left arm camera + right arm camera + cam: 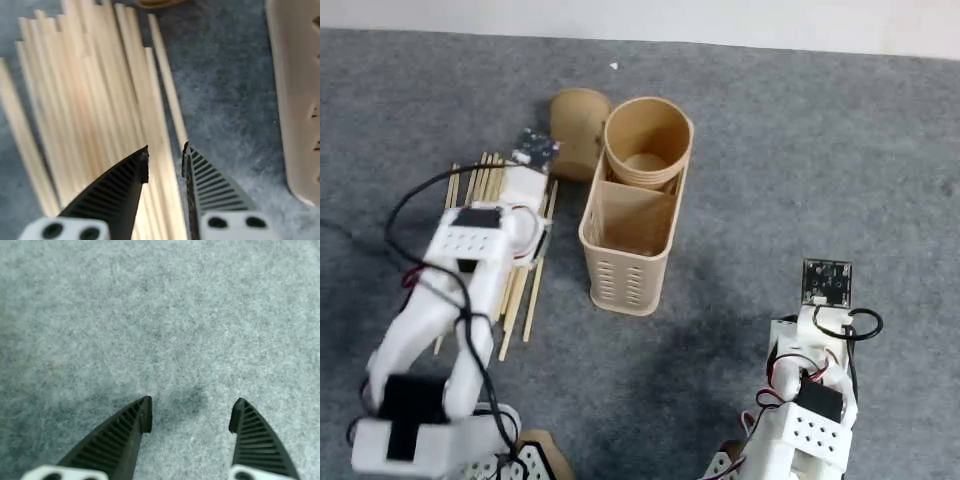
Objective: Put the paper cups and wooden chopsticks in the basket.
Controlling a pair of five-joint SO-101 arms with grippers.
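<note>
From above, the grey felt-covered counter (840, 140) carries a beige basket (625, 278) with two compartments, standing near the middle. The far compartment holds a nested stack of paper cups (646, 165), upright with their mouths facing up. One more paper cup (575, 125) lies on its side on the counter, just beside the basket's far end. On the other side of that end, the wooden chopsticks (528, 300) lie in a loose spread on the counter, roughly parallel to the basket's long side. The left arm (470, 250) stretches over them, so its wrist hides the middle of the spread. The right arm (815, 400) sits at the near edge, well apart from the basket and the chopsticks. In the left wrist view, the left claw (165, 156) hangs low over the chopsticks with its jaws only narrowly parted. A couple of sticks run under the gap, the jaws are not closed on any of them, and the basket's slotted wall stands off to one side. In the right wrist view, the right claw (192, 412) is spread wide over bare grey counter and holds nothing.
</note>
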